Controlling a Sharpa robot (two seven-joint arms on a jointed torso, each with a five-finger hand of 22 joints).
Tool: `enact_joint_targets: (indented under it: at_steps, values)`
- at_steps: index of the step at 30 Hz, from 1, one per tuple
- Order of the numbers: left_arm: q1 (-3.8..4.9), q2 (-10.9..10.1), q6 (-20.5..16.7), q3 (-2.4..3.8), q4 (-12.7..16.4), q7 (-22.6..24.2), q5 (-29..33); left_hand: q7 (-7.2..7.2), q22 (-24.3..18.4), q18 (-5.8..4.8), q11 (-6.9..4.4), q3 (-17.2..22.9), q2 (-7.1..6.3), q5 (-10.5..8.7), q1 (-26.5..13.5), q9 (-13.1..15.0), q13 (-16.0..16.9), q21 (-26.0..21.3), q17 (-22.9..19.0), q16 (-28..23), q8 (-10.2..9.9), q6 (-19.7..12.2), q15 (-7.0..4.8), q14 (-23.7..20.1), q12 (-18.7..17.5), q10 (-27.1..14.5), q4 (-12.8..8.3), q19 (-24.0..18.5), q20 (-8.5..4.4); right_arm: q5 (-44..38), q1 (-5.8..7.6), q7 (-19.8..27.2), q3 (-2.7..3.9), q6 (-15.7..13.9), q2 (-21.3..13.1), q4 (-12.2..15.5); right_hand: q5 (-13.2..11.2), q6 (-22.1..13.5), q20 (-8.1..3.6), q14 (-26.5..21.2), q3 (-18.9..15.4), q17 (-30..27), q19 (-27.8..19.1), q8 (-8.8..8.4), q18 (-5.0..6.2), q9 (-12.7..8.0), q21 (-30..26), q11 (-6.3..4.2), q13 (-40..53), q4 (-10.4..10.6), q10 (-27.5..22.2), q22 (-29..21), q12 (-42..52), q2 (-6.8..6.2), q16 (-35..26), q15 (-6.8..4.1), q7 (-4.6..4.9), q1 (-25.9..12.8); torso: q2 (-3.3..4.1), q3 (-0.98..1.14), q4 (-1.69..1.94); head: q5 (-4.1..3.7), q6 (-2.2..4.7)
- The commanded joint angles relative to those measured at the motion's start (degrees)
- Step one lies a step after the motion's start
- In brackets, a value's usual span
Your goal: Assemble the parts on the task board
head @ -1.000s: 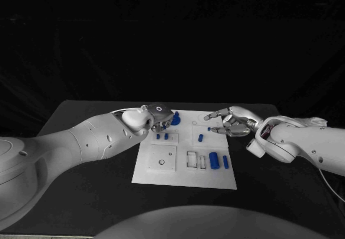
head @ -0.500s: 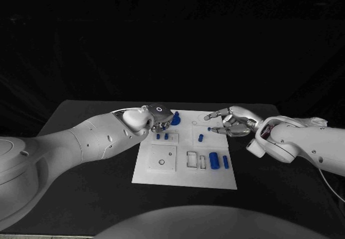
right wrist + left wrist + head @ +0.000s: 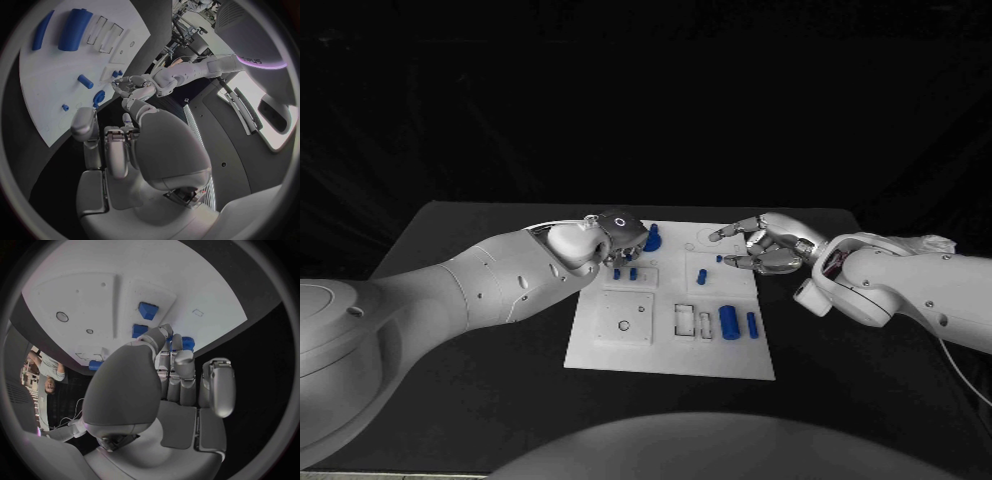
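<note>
We see the left hand [image 3: 620,228] over the task board's [image 3: 671,350] far edge, fingertips at a blue part [image 3: 652,239]; grasp unclear. The right hand [image 3: 769,246] hovers curled, holding nothing.

I read the board [image 3: 668,350] as matt white plastic, parts [image 3: 730,322] as smooth blue plastic. Left hand [image 3: 620,232] and right hand [image 3: 769,245]: brushed silver metal. Table [image 3: 473,380] matt black.
</note>
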Motion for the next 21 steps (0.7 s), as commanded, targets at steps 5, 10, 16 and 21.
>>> enact_joint_targets:
  at_steps: [5,10,16,21]
  values:
    - [-0.54,0.21,-3.09,-0.16,-0.04,0.51,-0.32,-0.07,13.09,0.17,-0.23,-0.01,0.43,0.10,0.12,-0.02,-0.04,-0.20,-0.29,-0.37,-0.32,0.01,-0.09,-0.40,-0.35,0.25,-0.45,2.02,0.39,0.04,0.00,0.24,0.01,1.02,0.00,0.10,-0.18,0.38,0.00,5.97,-0.12,15.05,0.27,0.40,0.35,0.10,0.05,-0.26,14.79,0.37,6.29,7.07,-0.30,-0.03,0.20,0.14,0.10,-0.65,-0.05,0.02,0.03,-0.03,0.00]
    - [-0.56,0.21,-2.34,-0.16,-0.13,0.50,-0.15,-0.07,13.07,0.19,-0.23,-0.01,0.44,0.09,0.13,-0.02,-0.04,-0.27,-0.33,-0.40,-0.33,0.01,-0.09,-0.42,-0.35,0.24,-0.46,1.97,0.39,0.05,0.00,0.14,0.01,1.21,0.00,0.09,-0.18,0.38,0.00,5.97,-0.12,15.05,0.27,0.40,0.35,0.10,0.05,-0.26,14.79,0.37,6.29,7.07,-0.30,-0.03,0.20,0.14,0.10,-0.65,-0.04,0.00,0.03,0.05,0.00]
    - [-0.57,0.18,0.44,-0.16,-0.42,-0.16,-0.13,-0.11,12.96,0.27,-0.27,-0.07,0.44,-0.02,0.11,-0.07,-0.04,-0.59,-0.91,-0.78,-0.39,0.01,-0.08,-0.69,-0.43,0.21,-0.52,1.75,0.40,0.05,0.00,0.06,0.01,1.40,-0.04,0.13,-0.22,0.43,-0.01,5.97,-0.09,15.05,0.39,0.41,0.32,0.09,0.17,-0.26,14.79,0.38,6.29,7.11,-0.30,0.00,0.20,0.14,0.11,-0.63,-0.02,0.01,0.02,0.10,0.00]
    - [-0.57,0.09,1.39,-0.16,-0.53,-0.47,-0.13,-0.19,12.91,0.31,-0.31,-0.07,0.54,-0.08,0.20,-0.18,-0.03,-0.77,-1.28,-1.08,-0.58,-0.12,-0.06,-0.95,-0.55,0.15,-0.68,1.63,0.43,0.05,0.00,0.03,0.01,1.47,-0.02,0.13,-0.22,0.43,-0.01,5.97,-0.09,15.05,0.39,0.41,0.32,0.09,0.17,-0.26,14.79,0.38,6.29,7.11,-0.30,0.00,0.20,0.14,0.11,-0.63,-0.03,0.01,0.02,0.10,0.00]
